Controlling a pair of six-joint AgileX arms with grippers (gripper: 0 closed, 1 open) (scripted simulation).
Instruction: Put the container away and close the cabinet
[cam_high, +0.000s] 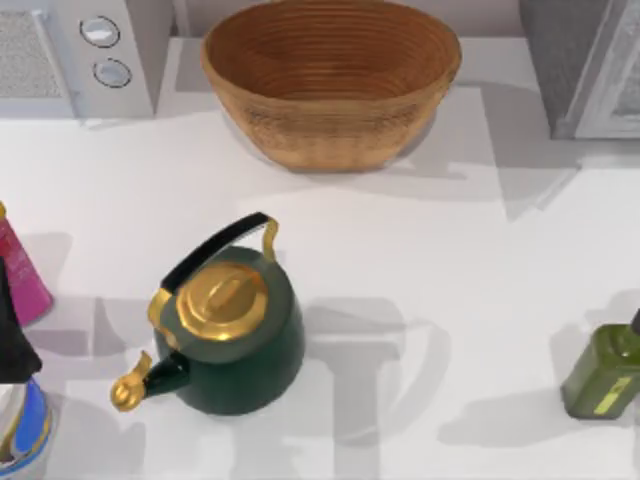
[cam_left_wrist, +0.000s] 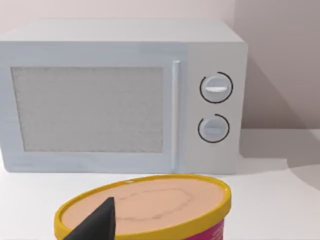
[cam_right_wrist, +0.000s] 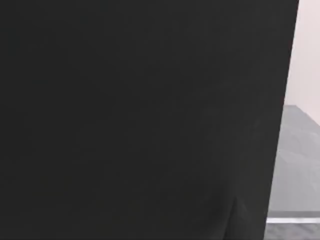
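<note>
The container fills most of the right wrist view. The cabinet (cam_high: 585, 70), grey with a white framed door, stands at the table's back right corner. My left arm (cam_high: 10, 335) shows as a black part at the table's left edge, beside a pink tub (cam_high: 25, 280). In the left wrist view, one black fingertip (cam_left_wrist: 97, 222) of my left gripper pokes up in front of the pink tub's (cam_left_wrist: 150, 205) yellow-rimmed tan top. The right wrist view is dark, apart from a narrow grey and pale strip along one side.
A dark green kettle (cam_high: 235, 335) with a gold lid stands front centre, spout pointing left. A wicker basket (cam_high: 330, 80) sits at the back middle and a white microwave (cam_high: 85, 50) at the back left. An olive-green bottle (cam_high: 605, 370) is at the right edge.
</note>
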